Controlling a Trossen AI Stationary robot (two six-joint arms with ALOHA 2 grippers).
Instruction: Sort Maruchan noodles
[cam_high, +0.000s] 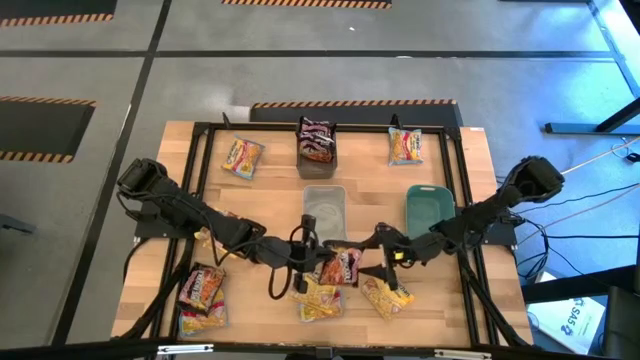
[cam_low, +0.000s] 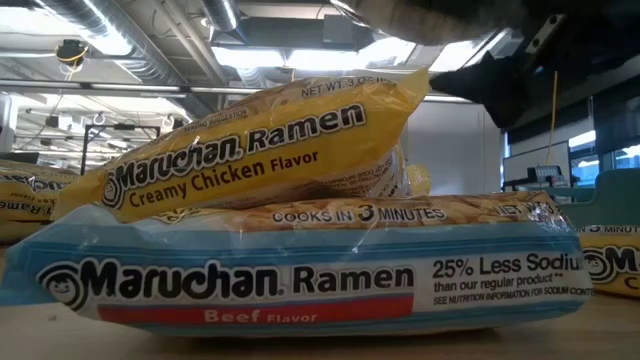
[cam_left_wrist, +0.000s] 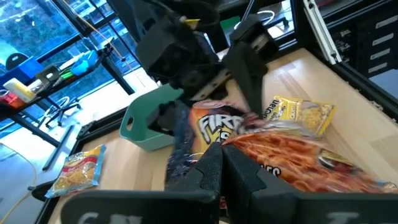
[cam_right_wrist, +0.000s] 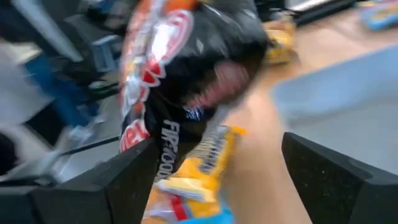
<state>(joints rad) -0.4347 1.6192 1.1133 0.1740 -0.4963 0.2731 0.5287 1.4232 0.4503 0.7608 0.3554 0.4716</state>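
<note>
Two pincers mid-table: left pincer (cam_high: 300, 243) closed on dark packet, right pincer (cam_high: 372, 256) wide over blurred dark packet (cam_high: 343, 266)

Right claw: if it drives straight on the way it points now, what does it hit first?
Most likely the dark red-and-black noodle packet filling the view just ahead of the open right claw; depth is blurred.

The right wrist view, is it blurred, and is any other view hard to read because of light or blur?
Right wrist view: strong motion blur smears the dark packet. Left wrist view: slight blur on the orange packet. Low view: the yellow packet is sharp, ceiling lights glare behind it. High view: even light, clear.
</note>
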